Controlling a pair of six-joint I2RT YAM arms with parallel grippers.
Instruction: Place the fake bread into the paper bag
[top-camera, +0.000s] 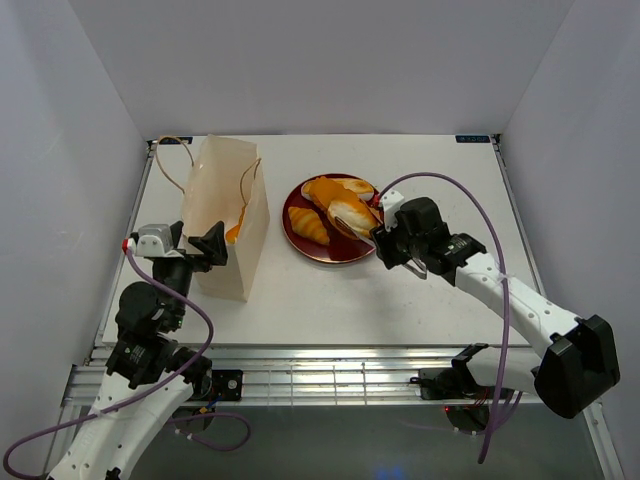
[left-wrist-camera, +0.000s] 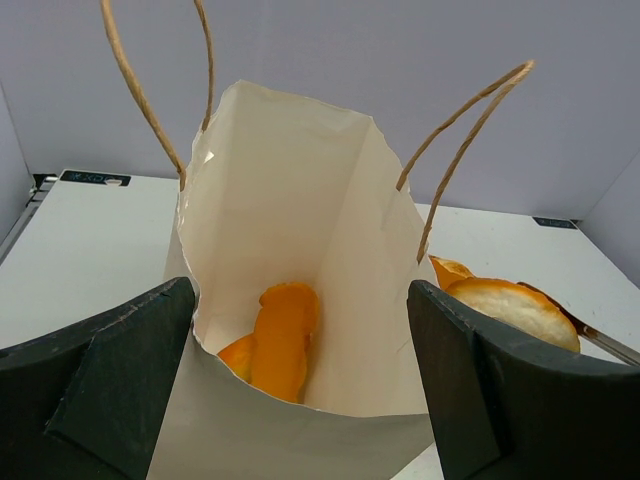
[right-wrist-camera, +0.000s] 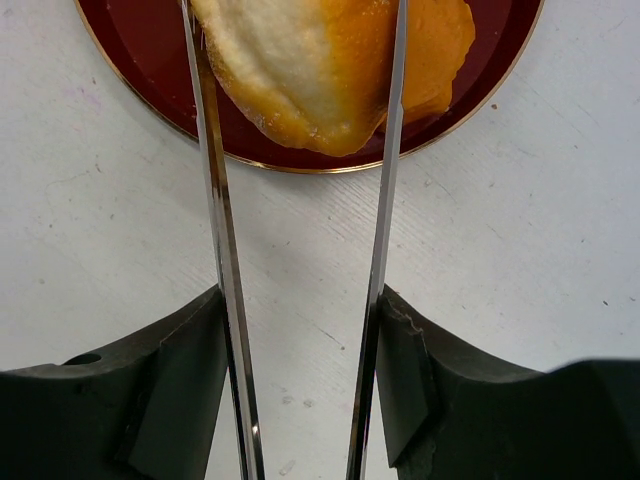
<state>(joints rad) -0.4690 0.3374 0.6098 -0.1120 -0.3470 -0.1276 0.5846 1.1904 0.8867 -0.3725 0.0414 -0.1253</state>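
Note:
The paper bag (top-camera: 228, 215) stands upright and open at the table's left, with orange fake bread (left-wrist-camera: 280, 340) lying at its bottom. My left gripper (top-camera: 205, 245) is open, its jaws standing either side of the bag's near edge (left-wrist-camera: 300, 420). A dark red plate (top-camera: 335, 256) holds a croissant (top-camera: 308, 225), an orange pastry (top-camera: 330, 190) and a pale golden loaf (top-camera: 350, 212). My right gripper (top-camera: 395, 245) is shut on metal tongs (right-wrist-camera: 215, 200), whose two arms reach either side of the loaf (right-wrist-camera: 310, 70) on the plate (right-wrist-camera: 140, 50).
The bag's two brown cord handles (left-wrist-camera: 150, 100) stick up above its mouth. White walls enclose the table on three sides. The loaf also shows past the bag's right side in the left wrist view (left-wrist-camera: 510, 305). A purple cable (top-camera: 470, 200) arcs over the right arm.

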